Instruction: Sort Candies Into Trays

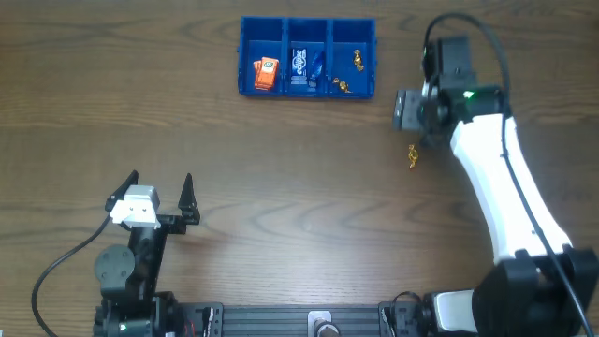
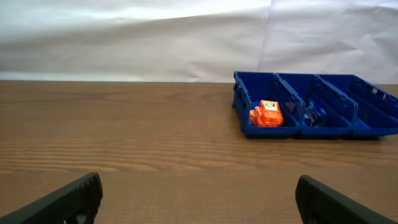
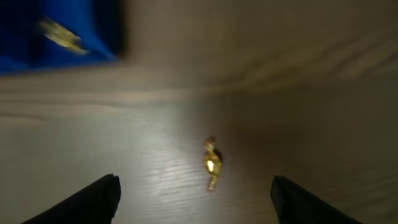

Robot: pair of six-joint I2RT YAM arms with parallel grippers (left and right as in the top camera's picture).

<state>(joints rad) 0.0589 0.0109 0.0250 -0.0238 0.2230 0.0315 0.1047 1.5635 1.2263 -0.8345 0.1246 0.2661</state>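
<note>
Picking up the one loose candy is judged the step in hand. This gold candy (image 3: 212,163) lies on the table (image 1: 281,215), right of the blue tray (image 1: 309,93) and slightly nearer. The right gripper (image 3: 194,180) hangs above it, spread wide, holding nothing. The next move calls for a straight descent, a close on the wrapper, then carriage to the tray's right compartment, where gold candies (image 1: 358,59) lie. The left gripper (image 1: 160,178) sits near left, open, empty. The right wrist view confirms the candy centred under the gripper, which the top view leaves uncertain.
</note>
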